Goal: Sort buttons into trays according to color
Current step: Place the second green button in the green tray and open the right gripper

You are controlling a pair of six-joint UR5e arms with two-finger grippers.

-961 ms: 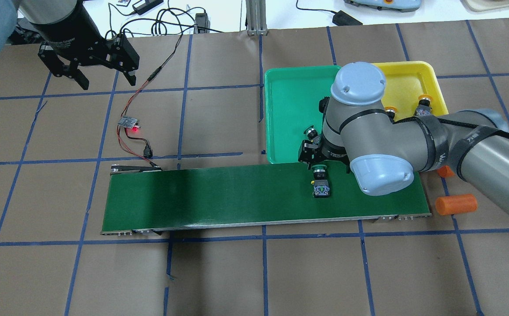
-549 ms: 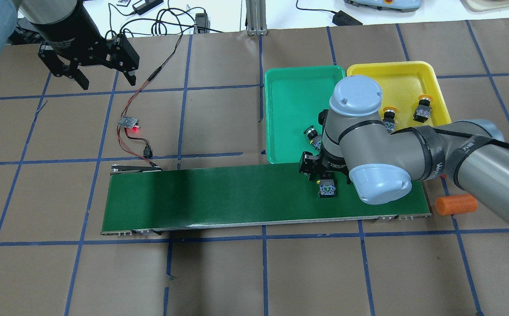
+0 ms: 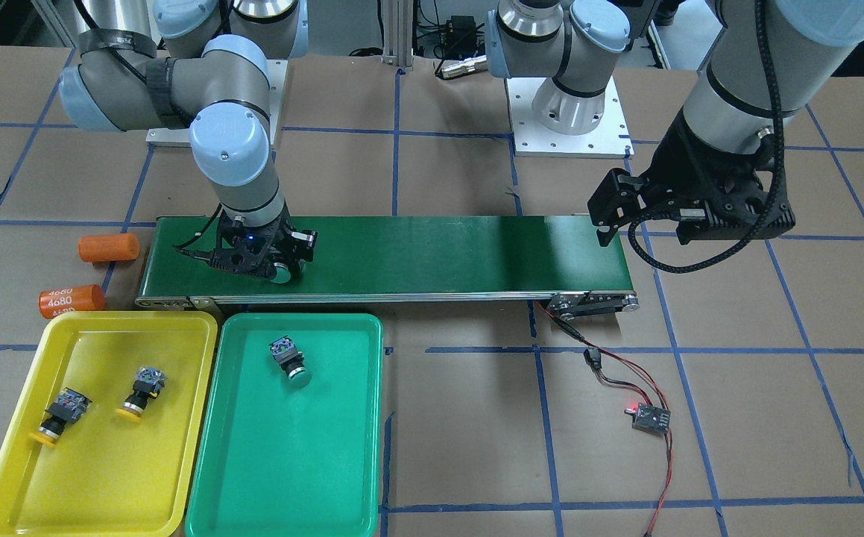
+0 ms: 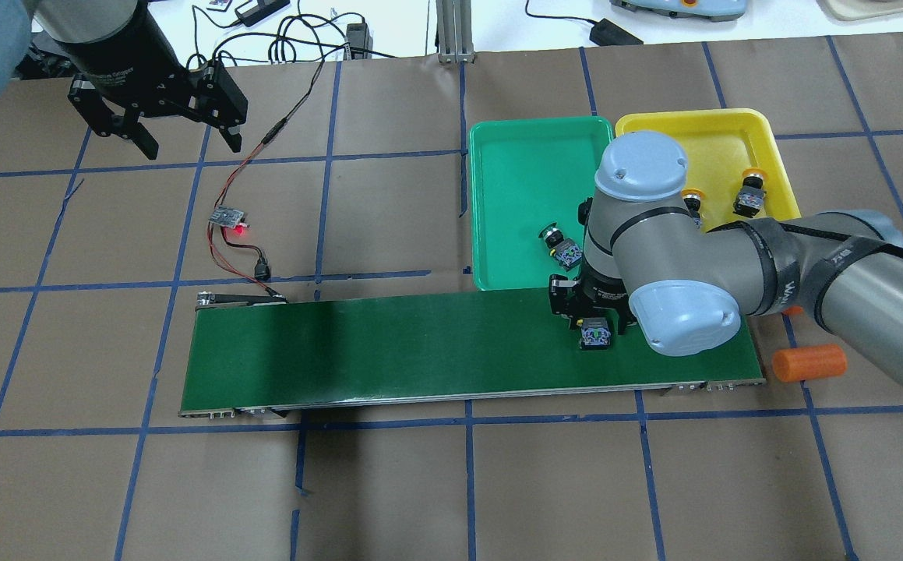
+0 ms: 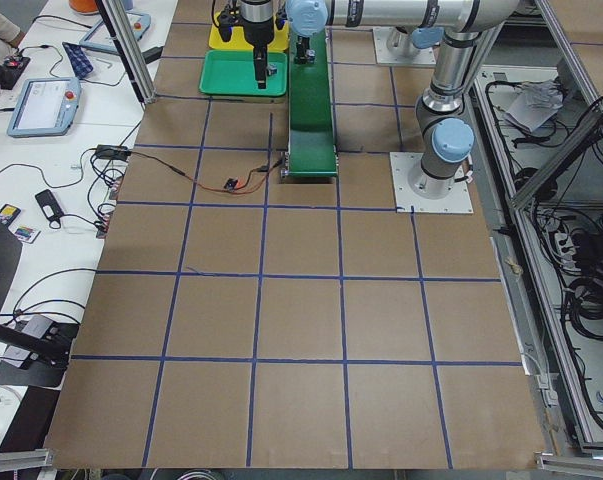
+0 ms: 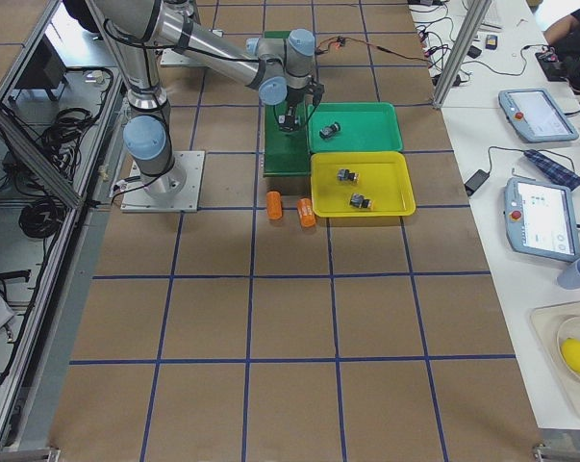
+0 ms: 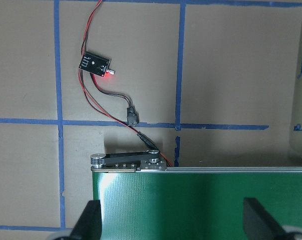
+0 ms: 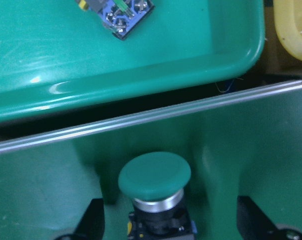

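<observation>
A green button (image 4: 596, 335) lies on the dark-green conveyor belt (image 4: 420, 351) near its right end. My right gripper (image 4: 595, 321) is open and straddles it. In the right wrist view the green cap (image 8: 155, 175) sits between the two fingers (image 8: 93, 220), untouched. Another green button (image 4: 562, 245) lies in the green tray (image 4: 513, 148). Two yellow buttons (image 4: 691, 204) (image 4: 749, 195) lie in the yellow tray (image 4: 724, 128). My left gripper (image 4: 190, 146) is open and empty, high beyond the belt's left end.
Two orange cylinders (image 3: 107, 247) (image 3: 71, 300) lie on the table beside the belt's right end. A small circuit board with a red light (image 4: 229, 218) and its wires run to the belt's left end. The trays sit side by side beyond the belt.
The green button on the belt has moved to the right. My right gripper has followed it right and come down around it. The left arm has not moved.
</observation>
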